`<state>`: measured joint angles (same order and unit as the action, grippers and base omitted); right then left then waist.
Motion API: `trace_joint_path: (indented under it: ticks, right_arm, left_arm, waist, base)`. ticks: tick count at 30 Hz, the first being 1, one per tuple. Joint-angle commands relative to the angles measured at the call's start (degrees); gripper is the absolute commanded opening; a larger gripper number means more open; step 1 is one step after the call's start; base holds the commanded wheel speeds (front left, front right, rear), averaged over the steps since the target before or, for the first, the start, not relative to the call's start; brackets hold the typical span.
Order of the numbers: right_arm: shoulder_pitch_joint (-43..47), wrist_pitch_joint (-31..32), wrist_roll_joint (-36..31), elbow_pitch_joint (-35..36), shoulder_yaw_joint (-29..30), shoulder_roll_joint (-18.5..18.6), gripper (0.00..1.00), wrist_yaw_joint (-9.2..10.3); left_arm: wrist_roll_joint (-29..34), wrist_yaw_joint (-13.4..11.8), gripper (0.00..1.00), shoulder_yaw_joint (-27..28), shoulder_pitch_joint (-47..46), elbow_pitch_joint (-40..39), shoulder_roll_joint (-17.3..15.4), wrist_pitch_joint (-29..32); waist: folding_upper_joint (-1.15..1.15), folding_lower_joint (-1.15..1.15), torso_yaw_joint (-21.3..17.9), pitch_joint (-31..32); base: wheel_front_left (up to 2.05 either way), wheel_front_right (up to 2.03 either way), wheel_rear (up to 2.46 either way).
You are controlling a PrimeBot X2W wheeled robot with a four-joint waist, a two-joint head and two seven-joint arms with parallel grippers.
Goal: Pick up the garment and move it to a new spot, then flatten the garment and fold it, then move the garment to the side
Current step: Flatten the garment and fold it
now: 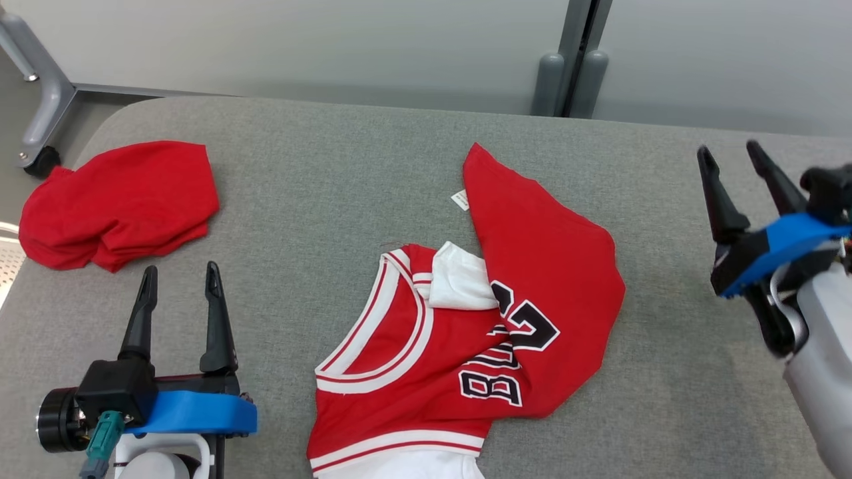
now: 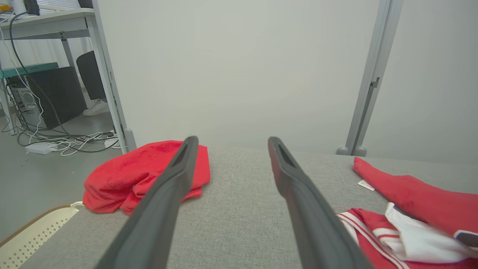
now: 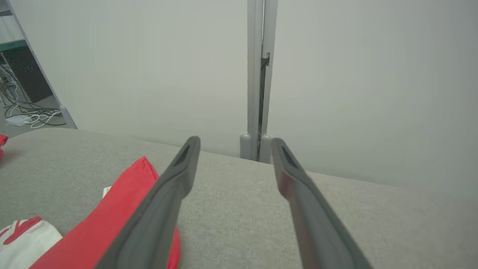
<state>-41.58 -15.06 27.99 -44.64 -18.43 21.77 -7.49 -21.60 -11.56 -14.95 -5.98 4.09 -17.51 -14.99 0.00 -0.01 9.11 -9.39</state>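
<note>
The red jersey (image 1: 466,332) lies partly folded at the centre of the grey bench (image 1: 319,199), near its front edge. The left gripper (image 1: 180,276), beside the jersey, and the right gripper (image 1: 729,152), apart from it, each have fingers spread and empty. A red cloth (image 1: 120,203) lies at the far left.

The jersey (image 1: 466,346), between the left gripper (image 1: 180,273) and the right gripper (image 1: 727,150), is smooth, faintly sheeny knit cloth with matt black lettering and a papery white tag (image 1: 459,199). Beyond the left gripper, the folded red garment (image 1: 120,203) looks like softer, matt cotton. The table covering (image 1: 319,186) is a coarse grey weave. The right gripper's fingers (image 1: 719,199) are matt dark plastic, its blue mount (image 1: 792,239) smooth plastic.
</note>
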Motion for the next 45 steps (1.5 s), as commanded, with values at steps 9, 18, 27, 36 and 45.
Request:
trace_joint_path:
  ticks: [9,18,27,36,45]
  right_arm:
    - [13.2,0.1,2.4,6.1,-2.6,0.3,1.0,-0.01]
    - [12.6,3.6,5.2,4.4,-7.9,-3.1,1.0,-0.01]
    - [13.9,3.2,8.4,0.0,-12.7,-5.0,0.0,-0.01]
    - [19.1,0.9,6.7,7.1,-12.8,-2.0,0.0,-0.01]
    - [36.4,12.2,1.3,26.1,-2.0,-1.1,0.0,-0.01]
  left_arm:
    - [-0.1,-0.7,1.0,0.4,2.0,-1.7,-0.6,-0.2]
    - [0.0,-0.2,1.0,-0.7,0.0,-1.5,-0.2,0.0]
    - [-0.3,-0.4,1.0,-0.6,0.8,-0.7,-0.3,-0.1]
    - [-0.6,-0.4,1.0,-0.7,2.2,-0.4,-0.3,-0.2]
    - [-0.9,-0.6,1.0,-0.5,3.2,-0.8,-1.0,-0.2]
  waist:
    - [0.0,0.01,-1.4,0.6]
    - [0.0,0.01,0.3,-0.6]
    - [0.0,0.01,1.5,-0.3]
    - [0.0,0.01,-1.1,2.5]
    - [0.0,0.01,-3.8,3.0]
  base:
    - [0.0,0.0,0.0]
    - [0.0,0.0,0.0]
    - [0.0,0.0,0.0]
    - [0.0,0.0,0.0]
    - [0.0,0.0,0.0]
